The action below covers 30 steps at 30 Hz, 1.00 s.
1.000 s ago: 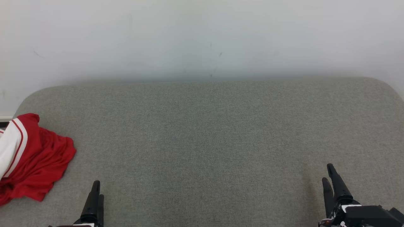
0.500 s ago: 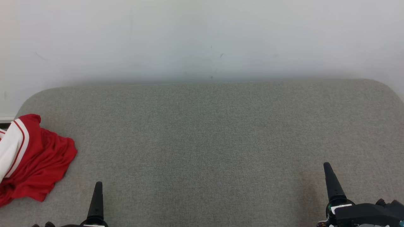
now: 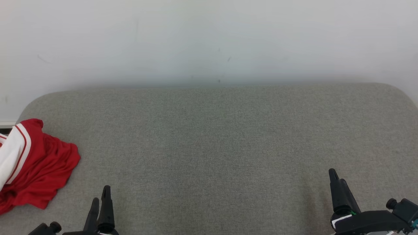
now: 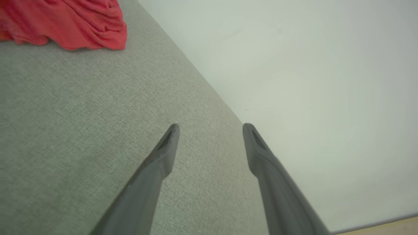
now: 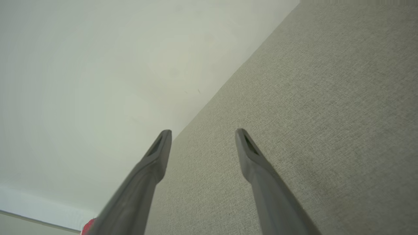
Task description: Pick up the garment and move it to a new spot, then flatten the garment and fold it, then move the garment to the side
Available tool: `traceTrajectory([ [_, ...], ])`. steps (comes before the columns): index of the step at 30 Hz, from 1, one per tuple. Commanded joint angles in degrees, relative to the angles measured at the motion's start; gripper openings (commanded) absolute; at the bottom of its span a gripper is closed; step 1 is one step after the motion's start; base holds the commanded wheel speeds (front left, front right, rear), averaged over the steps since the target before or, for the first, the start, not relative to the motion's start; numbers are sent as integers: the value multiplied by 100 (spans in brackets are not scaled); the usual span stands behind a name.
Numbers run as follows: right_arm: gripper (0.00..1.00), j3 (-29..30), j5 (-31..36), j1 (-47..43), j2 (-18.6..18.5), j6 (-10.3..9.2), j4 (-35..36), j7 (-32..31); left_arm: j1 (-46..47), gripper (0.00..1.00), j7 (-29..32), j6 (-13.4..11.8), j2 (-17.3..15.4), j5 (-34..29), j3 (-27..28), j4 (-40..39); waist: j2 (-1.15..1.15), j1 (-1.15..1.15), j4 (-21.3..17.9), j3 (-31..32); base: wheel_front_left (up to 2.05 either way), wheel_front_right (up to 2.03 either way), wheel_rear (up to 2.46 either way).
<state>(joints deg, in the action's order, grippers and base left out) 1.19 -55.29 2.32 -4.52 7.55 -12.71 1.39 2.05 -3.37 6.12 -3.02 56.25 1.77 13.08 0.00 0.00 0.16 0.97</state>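
Presently the garment lies crumpled at the far left of the grey cushion, partly cut off by the head view's left border. It is red cloth with a white band edged by a thin red stripe. In the left wrist view the garment shows as bunched red folds resting on the cushion.

The left gripper sits near the garment's right side and nearer the robot, not touching it. Its fingers stand apart and hold nothing, as the left wrist view confirms. The middle of the cushion is bare up to the pale wall. The right gripper is at the far right, well apart from the garment. Its fingers are likewise spread and empty.

Risks, as judged:
- The heap lies close to the cushion's left end, so a sideways nudge could push it off.
- A pinch on a loose outer fold may catch one layer only, so the cloth would come up twisted and be hard to flatten.
- Fingertips driven too low could snag the cushion's weave.

Orientation: the heap's long axis runs from near-left to far-right, and the white band follows the same slant. Which end is neck or hem cannot be told, as the folds hide it.
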Motion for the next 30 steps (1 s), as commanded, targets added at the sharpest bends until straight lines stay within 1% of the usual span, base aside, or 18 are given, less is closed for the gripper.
traceTrajectory([
  [1,100,-16,213,34,-45,-4,96,46,0,100,-51,20,-49,-241,-17,-110,0,0,0,1,0,0,0],
  [14,100,-69,1403,-75,-54,-5,195,114,-97,100,-291,14,-78,-1497,-63,-186,0,0,10,31,0,0,0],
  [15,100,-69,1403,-75,-54,-5,195,114,-97,100,-291,14,-78,-1497,-63,-186,0,0,10,31,0,0,0],
  [30,100,-93,2466,-189,1,-7,258,160,-159,100,-536,63,-105,-2541,-165,-133,0,0,24,67,0,0,0],
])
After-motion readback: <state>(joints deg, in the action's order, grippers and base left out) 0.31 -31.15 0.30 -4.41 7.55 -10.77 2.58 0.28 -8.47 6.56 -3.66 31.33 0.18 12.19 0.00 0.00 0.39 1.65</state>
